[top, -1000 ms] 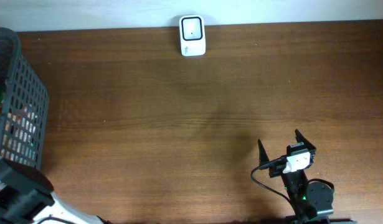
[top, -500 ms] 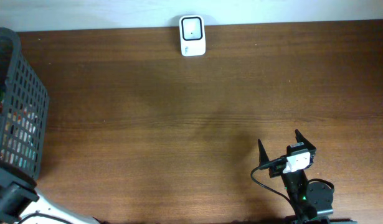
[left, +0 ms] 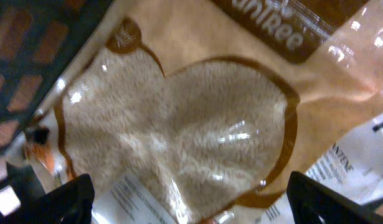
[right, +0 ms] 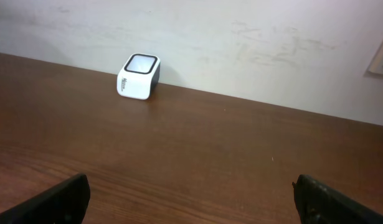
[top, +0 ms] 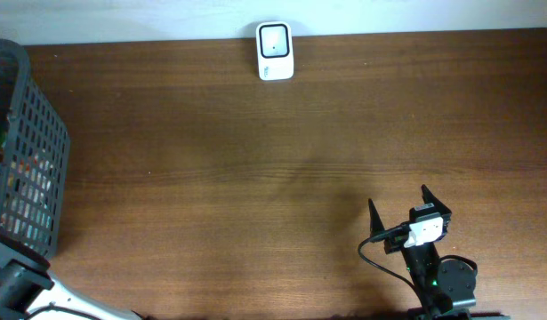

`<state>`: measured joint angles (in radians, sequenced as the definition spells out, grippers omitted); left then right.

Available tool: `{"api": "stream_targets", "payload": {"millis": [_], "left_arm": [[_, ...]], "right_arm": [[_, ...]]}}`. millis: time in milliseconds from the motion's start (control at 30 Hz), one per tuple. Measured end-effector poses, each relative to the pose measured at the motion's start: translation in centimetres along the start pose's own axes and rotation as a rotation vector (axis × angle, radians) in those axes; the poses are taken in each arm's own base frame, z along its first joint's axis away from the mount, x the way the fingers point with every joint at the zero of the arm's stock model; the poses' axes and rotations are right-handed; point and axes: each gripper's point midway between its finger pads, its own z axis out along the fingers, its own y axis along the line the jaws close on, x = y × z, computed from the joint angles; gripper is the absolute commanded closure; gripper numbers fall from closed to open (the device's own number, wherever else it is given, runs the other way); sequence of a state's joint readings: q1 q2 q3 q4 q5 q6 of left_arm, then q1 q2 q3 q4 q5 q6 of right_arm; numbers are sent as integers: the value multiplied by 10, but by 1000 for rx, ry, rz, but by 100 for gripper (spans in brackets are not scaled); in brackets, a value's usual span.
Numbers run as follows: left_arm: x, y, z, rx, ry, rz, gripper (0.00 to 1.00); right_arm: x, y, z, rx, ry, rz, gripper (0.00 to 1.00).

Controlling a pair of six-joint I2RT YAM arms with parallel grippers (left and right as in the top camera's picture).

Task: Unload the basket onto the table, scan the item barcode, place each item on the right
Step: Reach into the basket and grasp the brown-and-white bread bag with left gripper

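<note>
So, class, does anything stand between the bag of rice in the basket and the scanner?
Only the basket wall, which the bag must be lifted over. Past it, nothing visible lies on the table before the scanner.

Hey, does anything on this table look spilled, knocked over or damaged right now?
Nothing stands out. The white scanner sits upright at the far edge of the table, the black basket stands at the left, and the rice bag in it looks intact, with no loose grains in view.
</note>
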<state>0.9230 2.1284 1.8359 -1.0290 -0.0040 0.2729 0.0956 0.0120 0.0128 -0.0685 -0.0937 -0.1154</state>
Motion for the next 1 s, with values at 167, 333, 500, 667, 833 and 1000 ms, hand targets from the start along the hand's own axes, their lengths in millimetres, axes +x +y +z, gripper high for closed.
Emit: {"api": "stream_targets", "payload": {"millis": [167, 333, 500, 667, 833, 1000], "left_arm": [[-14, -5, 0, -9, -50, 67, 4], [-18, -13, 5, -6, -53, 119, 6], [-16, -13, 33, -2, -21, 124, 9], [-32, -5, 37, -48, -79, 129, 11], [-33, -6, 58, -50, -68, 139, 16], [-38, -6, 61, -53, -84, 144, 27]], "right_arm": [[0, 0, 0, 0, 0, 0, 2], [0, 0, 0, 0, 0, 0, 2], [0, 0, 0, 0, 0, -1, 2], [0, 0, 0, 0, 0, 0, 2], [0, 0, 0, 0, 0, 0, 2], [0, 0, 0, 0, 0, -1, 2]]}}
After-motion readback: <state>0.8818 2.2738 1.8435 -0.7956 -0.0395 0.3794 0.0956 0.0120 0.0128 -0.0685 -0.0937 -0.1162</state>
